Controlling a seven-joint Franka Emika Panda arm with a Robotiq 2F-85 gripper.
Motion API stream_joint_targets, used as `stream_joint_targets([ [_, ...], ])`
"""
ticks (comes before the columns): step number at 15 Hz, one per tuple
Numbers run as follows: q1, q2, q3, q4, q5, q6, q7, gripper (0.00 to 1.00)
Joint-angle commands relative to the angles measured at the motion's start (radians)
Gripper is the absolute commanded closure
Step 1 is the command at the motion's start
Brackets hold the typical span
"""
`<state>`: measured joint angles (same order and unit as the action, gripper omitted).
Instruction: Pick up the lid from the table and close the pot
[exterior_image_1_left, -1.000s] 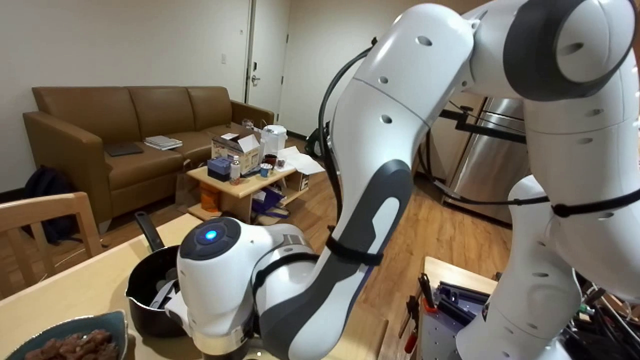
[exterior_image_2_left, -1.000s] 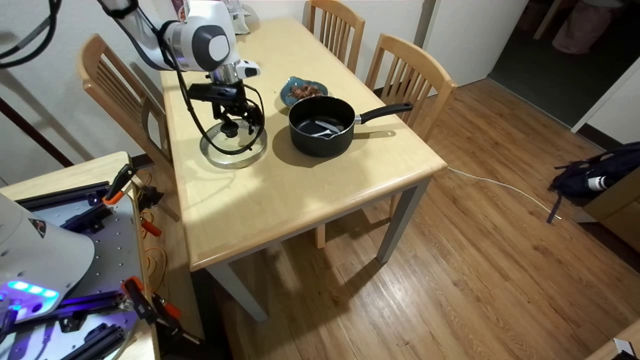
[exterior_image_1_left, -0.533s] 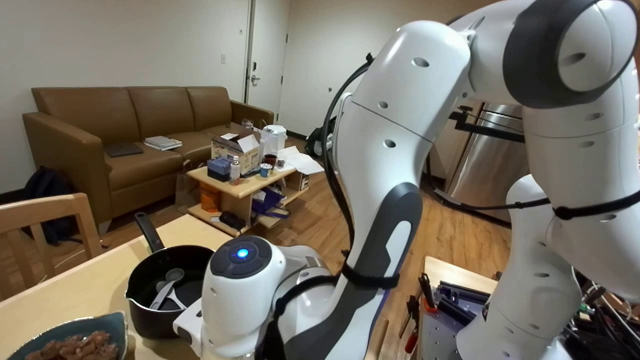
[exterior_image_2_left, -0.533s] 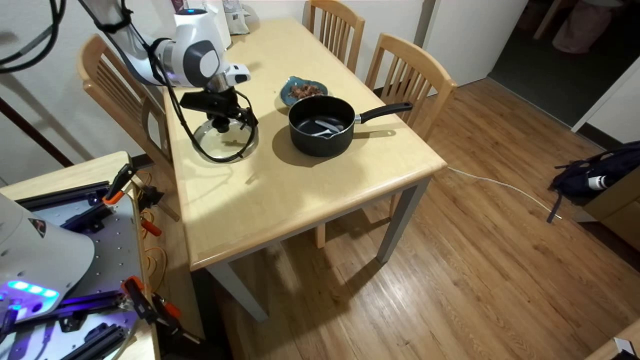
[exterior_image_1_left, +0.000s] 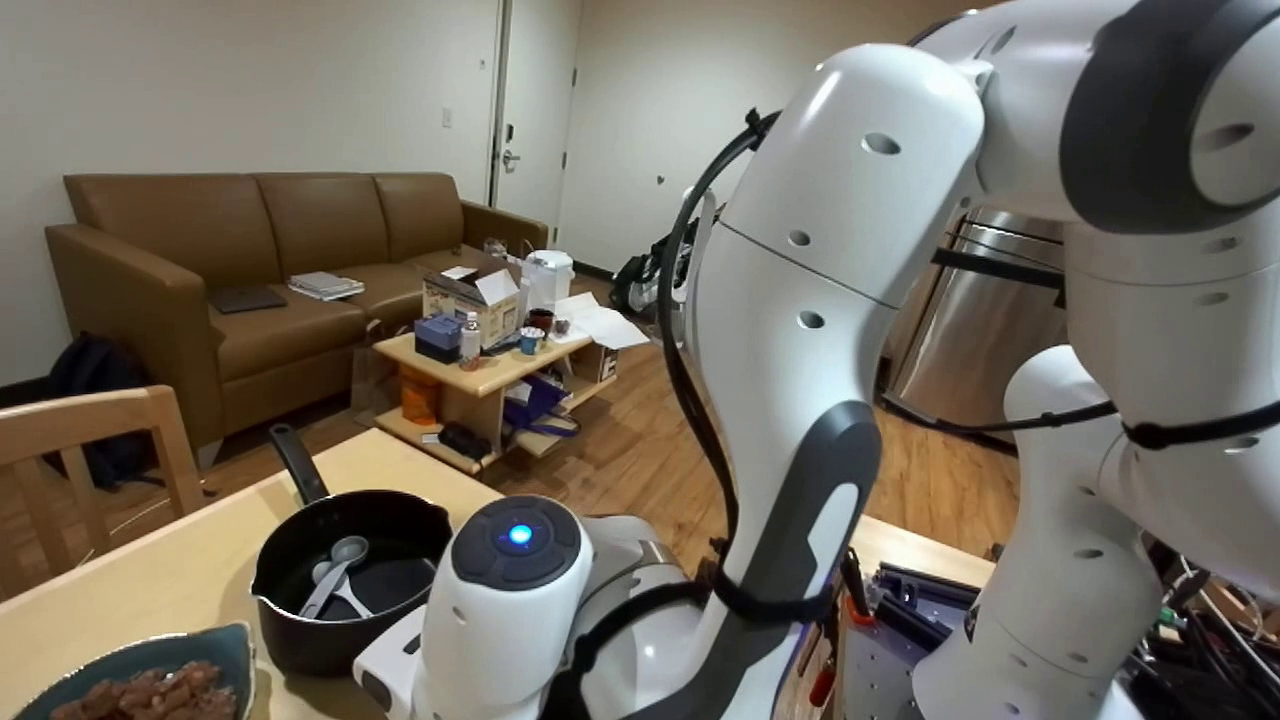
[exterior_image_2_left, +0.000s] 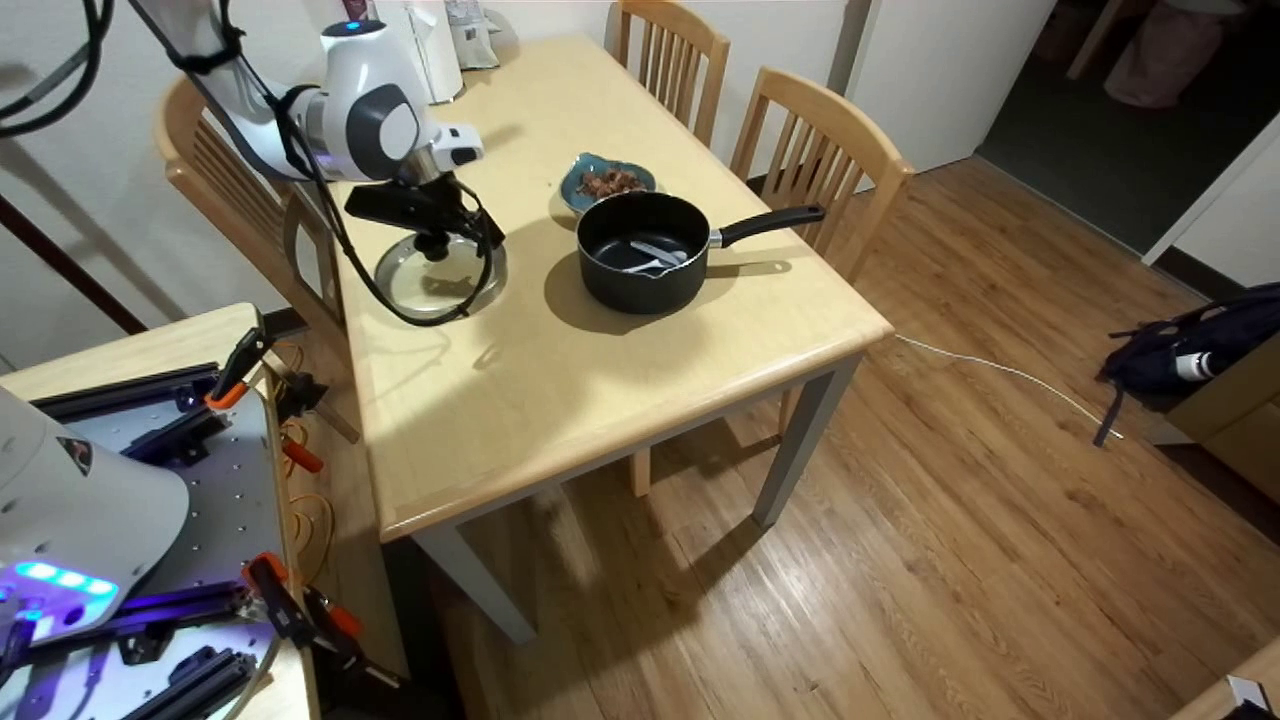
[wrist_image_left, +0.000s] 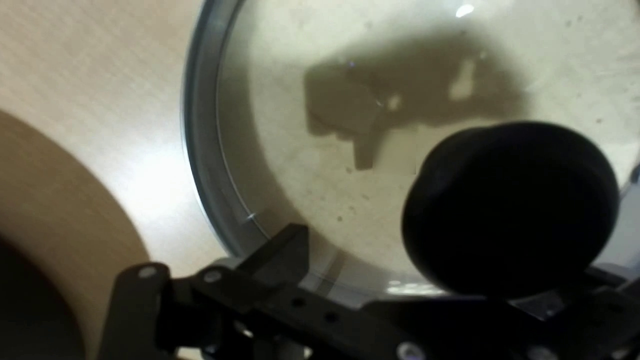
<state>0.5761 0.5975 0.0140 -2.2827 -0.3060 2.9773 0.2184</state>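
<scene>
On the pale wooden tabletop (exterior_image_2_left: 560, 410), we see the glass lid (exterior_image_2_left: 438, 285) lying near the black saucepan (exterior_image_2_left: 640, 288); spoons (exterior_image_1_left: 330, 585) sit inside the saucepan. Our gripper (wrist_image_left: 445, 270) hovers beside it, jaws spread above the lid.

You are facing one lid (exterior_image_2_left: 438, 283), one pot (exterior_image_2_left: 640, 290) and one counter (exterior_image_2_left: 600, 370).
You are counting two grey utensils (exterior_image_1_left: 325, 592) and one blue dish (exterior_image_1_left: 237, 652) of brown food (exterior_image_1_left: 150, 694). In an exterior view three wooden chairs (exterior_image_2_left: 845, 113) are showing, plus two orange-and-black clamps (exterior_image_2_left: 241, 362). You are looking at one robot arm (exterior_image_1_left: 800, 275) and one brown sofa (exterior_image_1_left: 300, 332) with three back cushions (exterior_image_1_left: 318, 225), one coffee table (exterior_image_1_left: 488, 377), one cardboard box (exterior_image_1_left: 492, 318), one white bucket (exterior_image_1_left: 550, 272) and one bottle (exterior_image_1_left: 470, 343). One dark backpack (exterior_image_2_left: 1165, 350) is showing in both exterior views. The rest of the coffee table's clutter (exterior_image_1_left: 531, 341) you are finding too small to count.
</scene>
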Motion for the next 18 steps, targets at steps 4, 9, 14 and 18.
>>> stream_joint_targets([
  [4, 0.161, 0.093, -0.04, -0.029, 0.083, 0.045, 0.111, 0.0],
  [9, 0.014, -0.096, 0.086, -0.021, 0.12, -0.128, -0.019, 0.0],
  [14, -0.075, -0.189, 0.139, -0.085, 0.115, -0.167, -0.06, 0.0],
  [18, -0.074, -0.189, 0.142, -0.087, 0.115, -0.167, -0.061, 0.0],
])
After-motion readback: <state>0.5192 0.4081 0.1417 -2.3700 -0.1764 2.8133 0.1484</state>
